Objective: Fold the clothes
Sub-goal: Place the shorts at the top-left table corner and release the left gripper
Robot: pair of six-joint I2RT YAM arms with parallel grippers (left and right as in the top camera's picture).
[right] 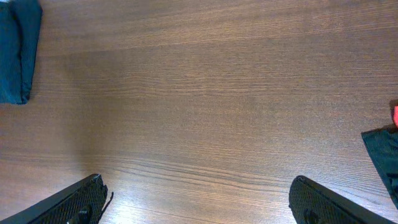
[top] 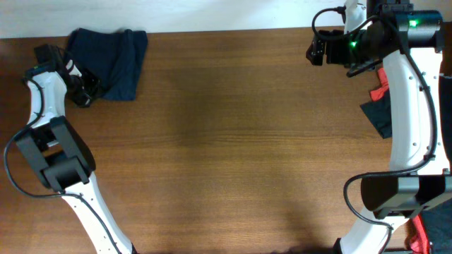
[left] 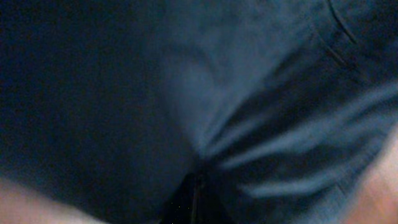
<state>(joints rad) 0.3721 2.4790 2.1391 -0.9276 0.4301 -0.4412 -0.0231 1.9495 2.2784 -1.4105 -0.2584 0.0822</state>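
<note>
Shorts: dark navy-blue shorts point(top: 113, 60), plain, folded into a neat, fairly flat shape, with the cloth doubled over itself.
Where the shorts lie: on the brown wooden desk point(top: 226, 141), in its far left corner. The top of the shorts is close to the desk's back edge.
Left hand: the left hand point(top: 86, 88) is at the desk's left edge, against the near left side of the shorts. Its fingers are pressed together and pinch a bit of the navy cloth.
Left wrist view: blurred navy cloth fills it. Creases run together toward a dark spot at the bottom middle, where the cloth is nipped. The fingers themselves hardly show.
Left arm: white with black joints, it runs along the desk's left edge from the near side up to the shorts.
Right hand: the right hand point(top: 316, 51) is toward the desk's far right corner, well apart from the shorts. It hangs over bare wood with its fingers point(right: 68, 205) spread wide and nothing between them.
Right wrist view: bare wood grain across the middle of the desk, with the shorts at the upper left edge of the view.
Dark cloth: a dark cloth point(top: 380, 116) lies at the desk's right edge, partly hidden under the white right arm.
Red cloth: a red cloth point(top: 381, 88) is also at the desk's right edge, just behind the dark cloth. The two touch.
</note>
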